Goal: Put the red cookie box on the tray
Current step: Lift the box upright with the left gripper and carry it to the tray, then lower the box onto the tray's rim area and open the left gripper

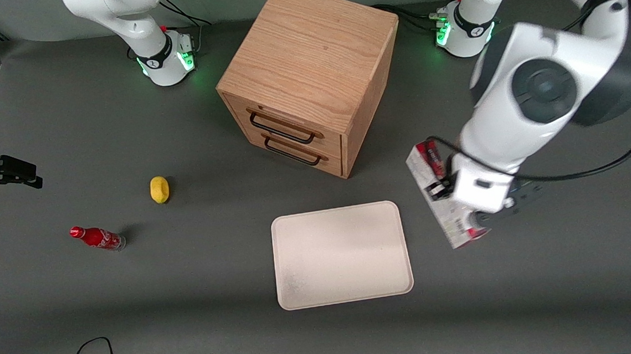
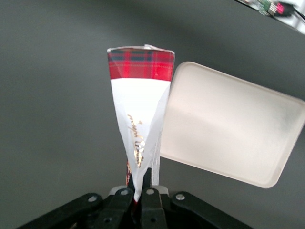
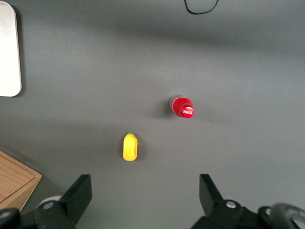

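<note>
Beside the tray [image 1: 342, 255], toward the working arm's end of the bench [image 1: 190, 297], the gripper [image 1: 443, 186] is pinching the box [image 1: 444, 212] approx. mid-length, fingers [image 2: 151, 186] pressed tight on its thin sides. Box looks lifted off the bench, long axis angled, red plaid end [image 2: 140, 64] pointing away from the wrist cam. Its near long edge runs beside the tray's rim w/ a wide strip of grey showing between in the front view; in the wrist view it overlaps the rim. Tray is bare, lots of room on it. Cabinet [image 1: 311, 77] sits farther from the front cam than the tray, drawers facing it. Lemon [image 1: 159, 189] & cola bottle [image 1: 97, 238] lie fairly close together, toward the parked arm's end. Dark grey matte bench top.
</note>
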### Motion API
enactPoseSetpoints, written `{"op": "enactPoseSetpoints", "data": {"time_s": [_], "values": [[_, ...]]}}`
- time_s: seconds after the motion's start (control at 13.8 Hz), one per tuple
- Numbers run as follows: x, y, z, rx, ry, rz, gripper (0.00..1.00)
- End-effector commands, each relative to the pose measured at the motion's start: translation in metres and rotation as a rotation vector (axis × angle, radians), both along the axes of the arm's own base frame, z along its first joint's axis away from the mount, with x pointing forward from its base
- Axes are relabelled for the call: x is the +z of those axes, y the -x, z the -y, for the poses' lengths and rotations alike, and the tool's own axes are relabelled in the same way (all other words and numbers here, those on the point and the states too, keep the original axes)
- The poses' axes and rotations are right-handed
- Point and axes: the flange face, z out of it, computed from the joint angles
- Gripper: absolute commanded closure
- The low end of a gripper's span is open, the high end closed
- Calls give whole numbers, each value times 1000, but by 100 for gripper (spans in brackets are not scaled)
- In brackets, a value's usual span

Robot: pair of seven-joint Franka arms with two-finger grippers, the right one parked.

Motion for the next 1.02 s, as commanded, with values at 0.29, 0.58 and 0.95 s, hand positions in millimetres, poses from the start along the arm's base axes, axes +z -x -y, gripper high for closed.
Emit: {"op": "enactPoseSetpoints", "data": {"time_s": [0.29, 0.58, 0.95], "values": [[-18, -15, 53, -273, 15, 52, 100], [-90, -36, 46, -321, 11, 18, 100], [-187, -50, 46, -303, 4, 10, 100]]}}
